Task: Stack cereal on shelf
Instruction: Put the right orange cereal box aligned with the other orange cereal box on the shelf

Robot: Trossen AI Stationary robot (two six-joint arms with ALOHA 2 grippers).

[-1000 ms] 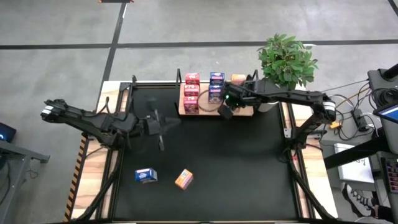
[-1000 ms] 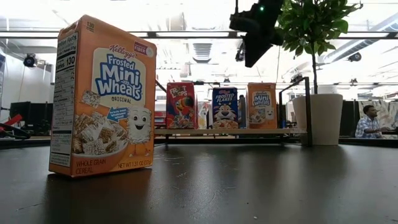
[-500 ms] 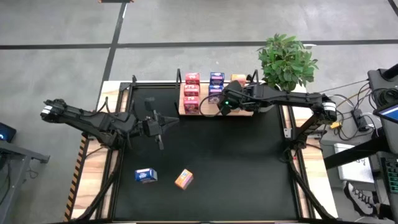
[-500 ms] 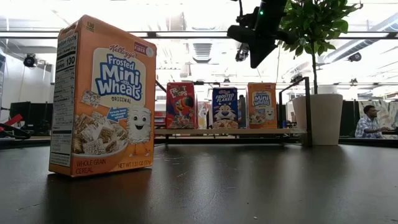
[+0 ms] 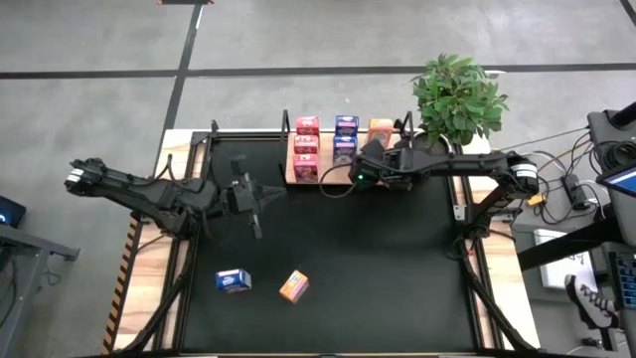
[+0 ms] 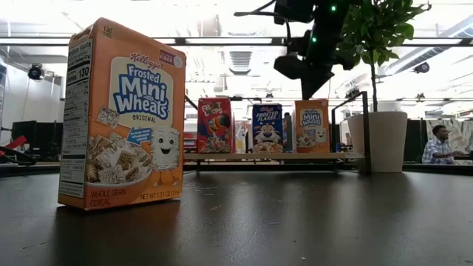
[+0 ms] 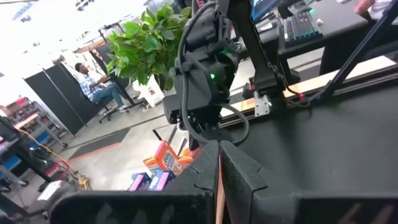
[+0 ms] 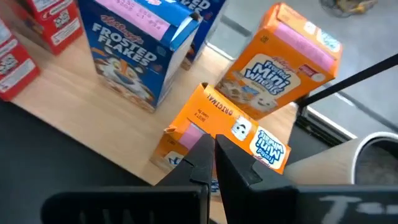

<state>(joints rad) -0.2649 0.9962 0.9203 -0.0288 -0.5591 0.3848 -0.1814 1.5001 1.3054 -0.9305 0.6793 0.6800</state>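
Note:
The shelf (image 5: 326, 151) stands at the table's far edge and carries upright cereal boxes: red (image 5: 305, 146), blue (image 5: 344, 137) and orange (image 5: 381, 126). In the right wrist view a second orange box (image 8: 230, 127) sits askew in front of the upright orange one (image 8: 280, 62), with a narrow printed face turned up. My right gripper (image 8: 214, 155) is shut and slants down just over it. My left gripper (image 5: 260, 199) is shut and held level above the table's left middle, with nothing in it. A blue box (image 5: 234, 281) and an orange box (image 5: 293, 286) stand on the table near its front edge. My right gripper's shut fingers (image 8: 202, 152) slant down over the pink end (image 8: 189, 134) of the askew orange box, coming from the table's near side. I cannot tell whether they touch it.
A potted plant (image 5: 457, 94) stands just right of the shelf, close to my right arm. The shelf's black frame post (image 6: 363, 129) rises at its right end. A person (image 6: 440, 144) sits in the room beyond the table. Bare tabletop (image 5: 397, 259) lies between the shelf and the near boxes.
My right gripper has come down toward the orange boxes at the shelf's right end, shifting slightly toward the table's right edge and rolling its wrist as it sank.

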